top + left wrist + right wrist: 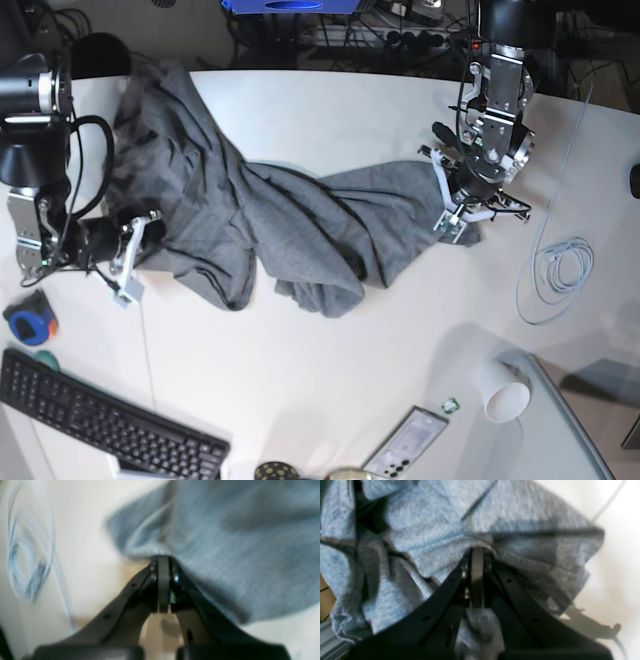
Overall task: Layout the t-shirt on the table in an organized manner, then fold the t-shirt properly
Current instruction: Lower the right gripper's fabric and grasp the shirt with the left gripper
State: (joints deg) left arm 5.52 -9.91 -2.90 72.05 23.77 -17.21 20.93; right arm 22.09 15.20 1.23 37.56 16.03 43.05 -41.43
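At the tabletop's left edge your right gripper [128, 262] reaches in low and sideways, jaws pinched tight on the t-shirt [250, 225] hem. The t-shirt lies crumpled in a twisted band across the table [330, 360], bunched high near the far-left corner, with deep folds through its middle. Toward the right edge your left gripper [452, 215] points steeply down, jaws clamped on the cloth's right end, just beside a coiled pale cable [560, 270].
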